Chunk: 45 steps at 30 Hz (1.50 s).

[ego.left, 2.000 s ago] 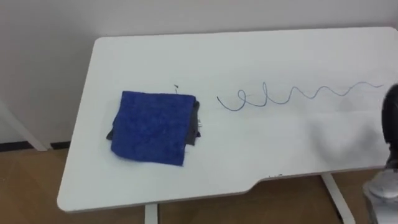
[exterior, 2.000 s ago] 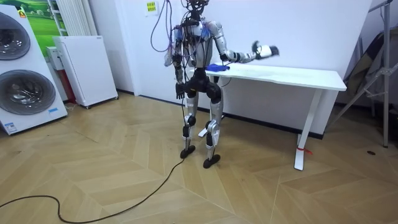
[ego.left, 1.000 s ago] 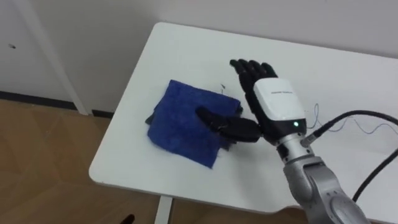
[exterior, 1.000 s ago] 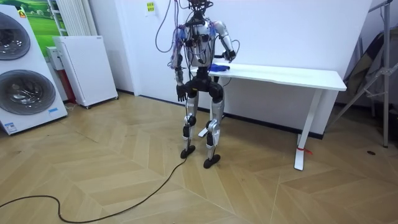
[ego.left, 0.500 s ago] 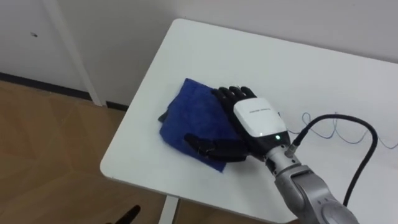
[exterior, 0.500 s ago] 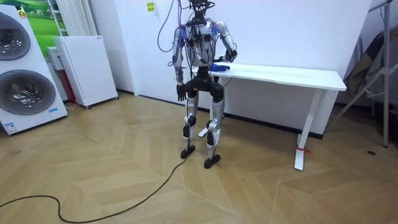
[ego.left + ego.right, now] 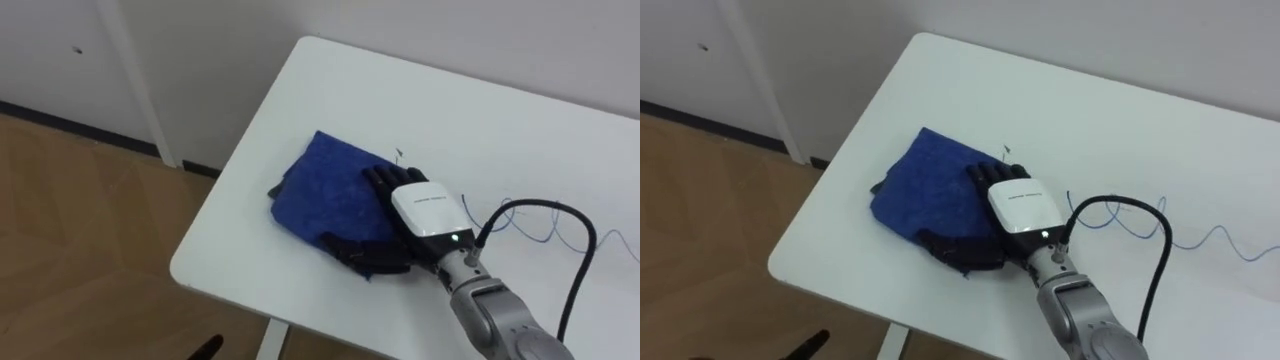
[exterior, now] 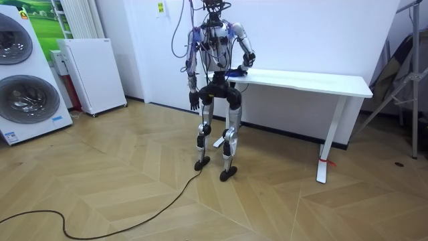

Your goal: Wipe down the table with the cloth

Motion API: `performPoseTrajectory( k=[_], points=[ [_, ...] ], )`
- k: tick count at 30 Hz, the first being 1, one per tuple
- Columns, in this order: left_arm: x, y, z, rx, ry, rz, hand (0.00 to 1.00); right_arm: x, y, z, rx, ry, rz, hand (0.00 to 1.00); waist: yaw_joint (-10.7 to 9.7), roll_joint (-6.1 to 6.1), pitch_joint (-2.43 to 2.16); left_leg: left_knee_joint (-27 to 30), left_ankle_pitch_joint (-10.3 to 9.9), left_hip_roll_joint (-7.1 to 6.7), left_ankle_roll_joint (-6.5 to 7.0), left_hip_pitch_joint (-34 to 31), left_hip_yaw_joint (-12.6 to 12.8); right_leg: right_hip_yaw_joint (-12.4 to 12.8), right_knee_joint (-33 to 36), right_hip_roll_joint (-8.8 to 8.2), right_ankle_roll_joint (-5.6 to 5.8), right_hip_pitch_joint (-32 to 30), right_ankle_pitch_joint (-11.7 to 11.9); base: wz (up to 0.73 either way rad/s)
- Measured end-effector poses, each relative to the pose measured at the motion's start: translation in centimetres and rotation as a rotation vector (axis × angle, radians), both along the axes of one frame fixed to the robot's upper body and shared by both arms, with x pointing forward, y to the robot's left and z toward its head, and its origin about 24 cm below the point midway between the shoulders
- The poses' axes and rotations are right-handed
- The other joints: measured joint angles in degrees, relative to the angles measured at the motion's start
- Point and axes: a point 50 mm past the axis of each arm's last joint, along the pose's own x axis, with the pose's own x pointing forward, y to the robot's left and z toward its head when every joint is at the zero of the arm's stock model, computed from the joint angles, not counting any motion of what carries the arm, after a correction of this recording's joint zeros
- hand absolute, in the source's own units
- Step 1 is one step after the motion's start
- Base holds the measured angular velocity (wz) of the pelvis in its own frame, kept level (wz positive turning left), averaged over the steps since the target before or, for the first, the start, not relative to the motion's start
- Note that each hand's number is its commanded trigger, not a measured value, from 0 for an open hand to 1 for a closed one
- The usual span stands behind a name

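The right arm comes in from the lower right and reaches forward and to the left over the near part of the table (image 7: 330, 90). At its end is one right hand (image 7: 425, 212), palm down, with its white back facing up. The hand is wide: its dark fingers lie stretched out on top of the cloth (image 7: 330, 190), and the thumb points off to the left along the cloth's near edge. Nothing is gripped; the hand rests flat on the cloth.

There is a blue cloth, folded into a rough square, on top of a dark grey one. It lies on the white table near its left end, set at a slant to the table's edges. The hand covers its near right part, and the rest of it is bare. A thin dark edge peeks out from under the cloth at its left corner; it belongs to the dark grey cloth.

To the right of the hand, one thin blue pen line (image 7: 1215, 235) runs in loops and waves across the tabletop, well apart from the cloth. Beyond the far edge of the table is a pale wall (image 7: 200, 60), and off its left end is a wooden floor (image 7: 80, 220).

In the room view the robot stands upright at the end of the one long white table, on the room view's left. Its left hand (image 8: 193, 100) hangs open by its hip. Further off on the room view's left stand two stacked washing machines (image 8: 27, 100) and one low white cabinet (image 8: 90, 70).
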Motion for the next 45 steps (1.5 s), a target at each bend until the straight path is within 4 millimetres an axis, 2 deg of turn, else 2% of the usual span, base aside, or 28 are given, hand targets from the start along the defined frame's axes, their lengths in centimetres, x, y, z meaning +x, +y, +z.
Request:
performPoseTrajectory(
  k=[5, 6, 9, 11, 15, 31, 40, 41, 43, 45],
  points=[
    [-0.7, 0.1, -0.2, 0.001, 0.018, 0.005, 0.0, 0.0, -0.1, -0.1, 0.003, 0.0, -0.007, 0.0, -0.2, 0.09, -0.03, 0.1, 0.0, -0.03, 0.0, 0.0, 0.0, -0.4, 0.0, -0.05, 0.0, 0.1, 0.0, 0.03],
    [-1.1, 0.1, -0.2, 0.002, 0.027, 0.009, 0.0, 0.0, -0.1, -0.1, 0.002, 0.0, -0.008, 0.0, -0.3, 0.19, -0.02, 0.1, 0.0, -0.03, 0.0, 0.0, -0.1, -1.5, 0.0, -0.09, 0.0, 0.3, 0.0, 0.07],
    [-1.7, 0.2, -0.3, 0.007, 0.047, 0.016, 0.0, 0.3, -0.3, -0.3, -0.008, 0.005, -0.014, 0.0, -0.6, 0.47, -0.08, 0.2, 0.0, -0.09, 0.0, 0.0, -0.1, -2.1, -0.1, -0.17, 0.01, 0.7, 0.0, 0.12],
    [-1.7, 0.2, -0.4, 0.009, 0.049, 0.018, 0.0, 0.5, -0.5, -0.4, -0.017, 0.006, -0.021, 0.0, -0.6, 0.63, -0.31, 0.3, 0.0, -0.1, 0.0, 0.0, -0.1, -3.0, -0.1, -0.22, 0.01, 0.8, 0.0, 0.1],
    [-1.7, 0.2, -0.3, 0.009, 0.049, 0.018, 0.0, 0.8, -0.8, -0.5, -0.03, 0.009, -0.026, 0.0, -0.4, 0.95, -0.68, 0.6, 0.0, -0.16, 0.01, -0.1, -0.1, -3.0, -0.1, -0.29, 0.01, 1.0, 0.0, 0.01],
    [-2.0, 0.3, -0.5, 0.012, 0.069, 0.022, 0.0, 1.2, -0.7, -0.2, 0.002, 0.007, -0.039, 0.0, -0.2, 1.05, -0.55, 0.6, 0.1, -0.2, 0.06, 0.2, -0.3, -2.9, 0.0, -0.3, 0.01, 1.3, 0.0, 0.01],
    [-2.4, 0.4, -0.6, 0.017, 0.084, 0.026, 0.0, 1.3, -0.8, -0.2, 0.003, 0.006, -0.048, 0.0, -0.1, 0.65, -0.36, 0.4, 0.1, -0.52, 0.07, 0.3, -3.4, -2.9, 0.3, -0.3, 0.02, 1.6, 0.0, 0.12],
    [-2.4, 0.5, -0.6, 0.017, 0.086, 0.027, 0.0, 1.3, -0.8, -0.2, 0.003, 0.006, -0.048, 0.0, 0.1, 0.62, -0.36, 0.3, 0.1, -0.53, 0.07, 0.3, -3.5, -2.9, 0.4, -0.3, 0.03, 1.6, 0.0, 0.0],
    [-2.5, 0.5, -0.6, 0.019, 0.092, 0.029, 0.0, 1.2, -0.8, -0.2, 0.002, 0.009, -0.05, 0.0, 1.2, 0.87, 0.0, 0.0, 0.1, -0.33, 0.08, 1.5, -5.8, -2.9, 2.2, -0.31, 0.28, 1.4, -0.2, -0.09],
    [-2.5, 0.6, -0.6, 0.02, 0.092, 0.029, 0.0, 1.2, -0.9, -0.2, 0.006, 0.01, -0.052, 0.0, 1.3, 0.67, -0.12, -0.1, 0.1, -0.48, 0.08, 1.6, -6.1, -2.9, 2.3, -0.43, 0.28, 1.7, -0.2, 0.06]
  ],
)
